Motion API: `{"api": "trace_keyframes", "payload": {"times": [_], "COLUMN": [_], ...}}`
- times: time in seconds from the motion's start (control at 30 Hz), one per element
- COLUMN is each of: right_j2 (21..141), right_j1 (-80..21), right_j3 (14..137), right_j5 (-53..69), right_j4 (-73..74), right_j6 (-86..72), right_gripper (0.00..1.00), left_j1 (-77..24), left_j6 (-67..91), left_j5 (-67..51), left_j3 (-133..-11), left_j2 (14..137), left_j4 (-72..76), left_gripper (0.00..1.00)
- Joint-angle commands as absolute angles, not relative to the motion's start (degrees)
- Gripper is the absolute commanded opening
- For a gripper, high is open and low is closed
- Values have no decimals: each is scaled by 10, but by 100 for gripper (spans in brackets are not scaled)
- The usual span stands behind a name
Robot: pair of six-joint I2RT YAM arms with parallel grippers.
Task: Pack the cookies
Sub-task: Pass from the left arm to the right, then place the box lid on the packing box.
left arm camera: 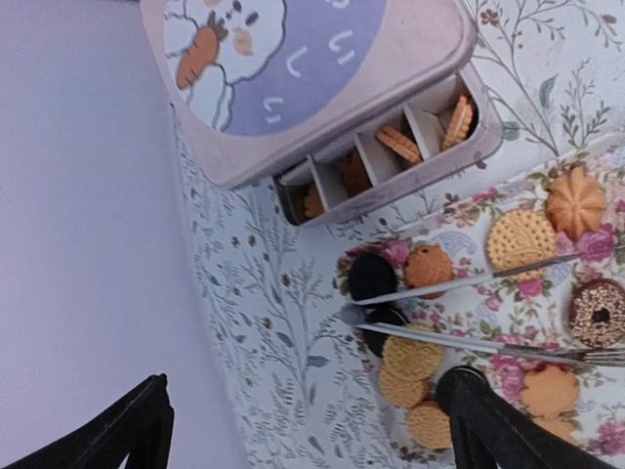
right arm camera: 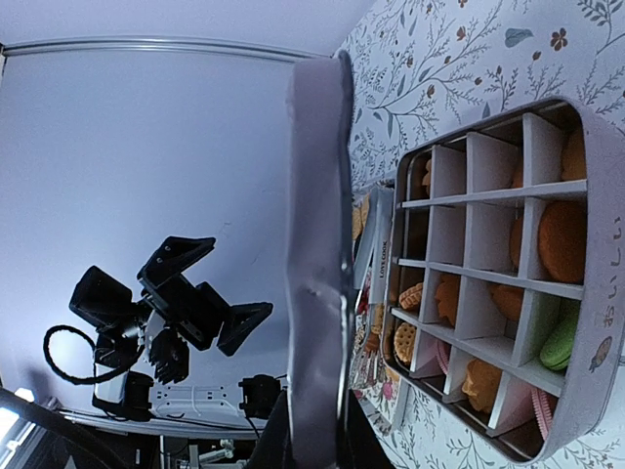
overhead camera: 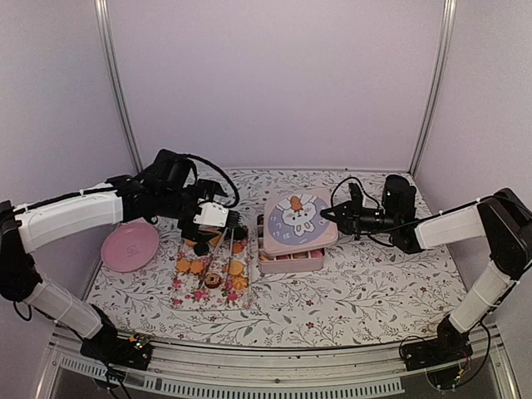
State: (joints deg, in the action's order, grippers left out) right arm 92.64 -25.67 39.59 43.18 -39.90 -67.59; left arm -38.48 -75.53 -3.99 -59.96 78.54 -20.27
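**Left claw spread over the tray, right claw clamped on the lid**

The left gripper [left arm camera: 308, 391] hangs with its 2 black fingers [left arm camera: 127, 435] splayed wide, holding nothing. The cookies [left arm camera: 520, 239] lie right under it and just ahead of it, scattered on a floral tray [overhead camera: 184, 298] left of the box. They are mostly orange-tan rounds, with a couple of black ones and a chocolate-topped ring. A pair of metal tongs [left arm camera: 469, 337] lies across them, flat on the tray and apart from the fingers.

More cookies sit in the pink box [overhead camera: 291, 263] beside the tray. From the right wrist its white grid shows several cells filled — orange pieces and 1 green.

The right gripper [overhead camera: 335, 218] is clenched on the right edge of the box's lid [overhead camera: 295, 218], the one with the rabbit and carrot picture. Seen from the wrist, the lid runs edge-on out from between its fingers and stands clear of the open grid. From above, the lid covers most of the box and leaves the front row of cells bare.

A pink plate [overhead camera: 130, 247] rests on the tablecloth left of the tray — well apart from both claws.
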Motion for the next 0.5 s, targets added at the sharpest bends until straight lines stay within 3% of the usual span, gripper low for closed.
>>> {"api": "trace_keyframes", "payload": {"times": [0.0,0.2,0.47], "right_j2": [943,990,1028], "right_j1": [-244,-243,-243], "right_j3": [396,410,421], "right_j5": [437,442,442], "right_j4": [-416,-433,-449], "right_j6": [-651,-646,-648], "right_gripper": [0,0,3], "left_j1": [-341,-326,-327], "left_j6": [-597,-488,-457], "left_j5": [-91,-161,-202], "left_j3": [-693,-793,-770], "left_j2": [868,953,991], "left_j4": [-400,-438,-389], "left_gripper": [99,90,88]}}
